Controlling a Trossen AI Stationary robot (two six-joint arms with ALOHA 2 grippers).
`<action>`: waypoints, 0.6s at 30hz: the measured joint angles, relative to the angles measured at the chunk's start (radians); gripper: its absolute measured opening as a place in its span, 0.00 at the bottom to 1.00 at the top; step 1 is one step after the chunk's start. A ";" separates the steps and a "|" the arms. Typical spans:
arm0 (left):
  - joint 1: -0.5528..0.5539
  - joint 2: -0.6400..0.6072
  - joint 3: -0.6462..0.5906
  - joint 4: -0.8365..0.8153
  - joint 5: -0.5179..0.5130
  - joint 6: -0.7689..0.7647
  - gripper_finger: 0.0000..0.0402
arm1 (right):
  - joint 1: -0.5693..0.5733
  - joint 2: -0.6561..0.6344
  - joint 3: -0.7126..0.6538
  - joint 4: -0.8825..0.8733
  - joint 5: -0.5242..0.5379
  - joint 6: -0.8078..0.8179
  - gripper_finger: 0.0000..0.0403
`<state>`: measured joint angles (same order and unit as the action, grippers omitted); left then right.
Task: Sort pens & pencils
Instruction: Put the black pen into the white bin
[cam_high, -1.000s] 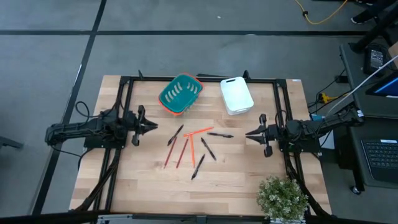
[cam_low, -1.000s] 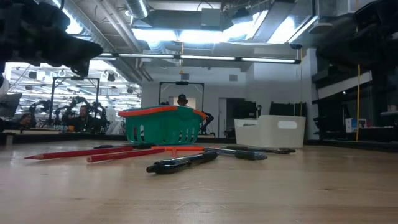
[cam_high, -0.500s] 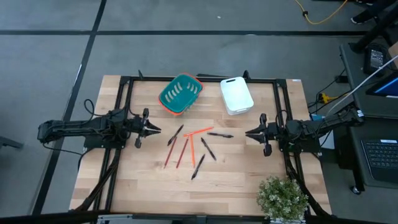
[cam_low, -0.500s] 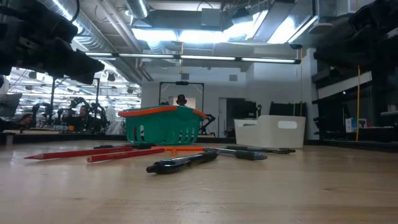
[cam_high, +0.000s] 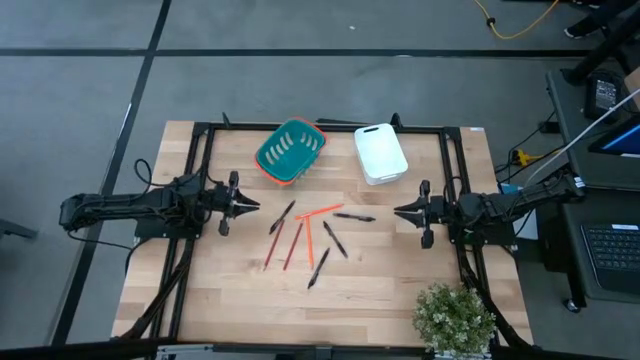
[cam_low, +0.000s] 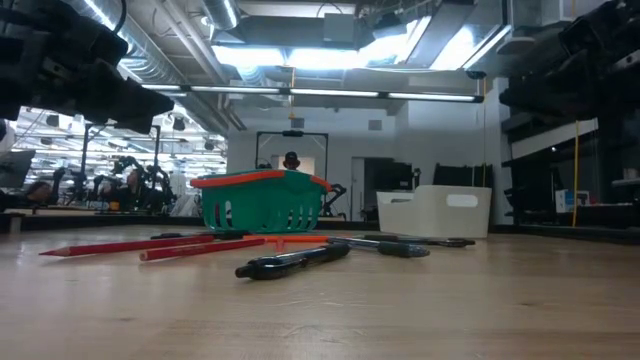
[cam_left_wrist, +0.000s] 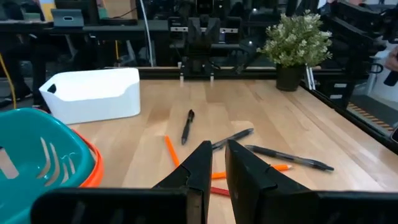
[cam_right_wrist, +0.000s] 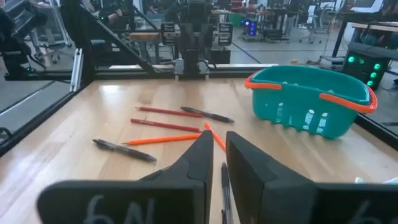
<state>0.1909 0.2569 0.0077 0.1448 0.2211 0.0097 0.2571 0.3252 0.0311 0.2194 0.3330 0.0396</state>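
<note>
Pens and pencils: all lie loose and flat on the surface (cam_high: 230, 300), in the open middle between the two arms; none is in a container yet.
Pens (cam_high: 334, 240): four black sticks scattered around the cluster, apart from one another.
Pencils (cam_high: 293, 246): two red-brown and two orange, crowded at the centre.
Containers: teal basket (cam_high: 290, 150) and white bin (cam_high: 379, 153) stand side by side at the far edge, beyond the cluster.
Just changed: the left arm has reached inward from its side over the last second and then stopped; the right arm has edged slightly inward. Nothing on the surface has shifted.
Meaning: judging from this, sorting has not begun; the left arm seems to be lining up for a first pick.
Left gripper (cam_high: 245, 205): well above the surface, short of the nearest pen, jaws narrow with a slit between them, holding nothing.
Right gripper (cam_high: 398, 212): near the cluster's other side, jaws likewise narrow and empty.
Long axes, pencils: both red-brown ones and one orange run roughly near-to-far, slightly tilted; the other orange lies across them, side to side.
Long axes, pens: the one toward the right gripper lies side to side, pointing at it; the other three lie on diagonals.
Tips: which end is the writing end cannot be told.
</note>
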 joint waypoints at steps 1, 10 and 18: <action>0.000 0.000 0.000 0.000 -0.004 0.001 0.10 | 0.000 0.000 0.000 0.004 0.022 0.016 0.12; 0.001 0.000 0.017 0.021 -0.108 0.004 0.10 | 0.000 0.000 0.012 -0.003 0.102 0.047 0.12; 0.001 0.032 0.139 0.005 -0.072 0.027 0.10 | 0.000 0.012 0.116 -0.017 0.036 -0.071 0.12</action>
<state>0.1917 0.2892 0.1468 0.1502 0.1495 0.0368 0.2569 0.3377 0.1468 0.2025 0.3692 -0.0319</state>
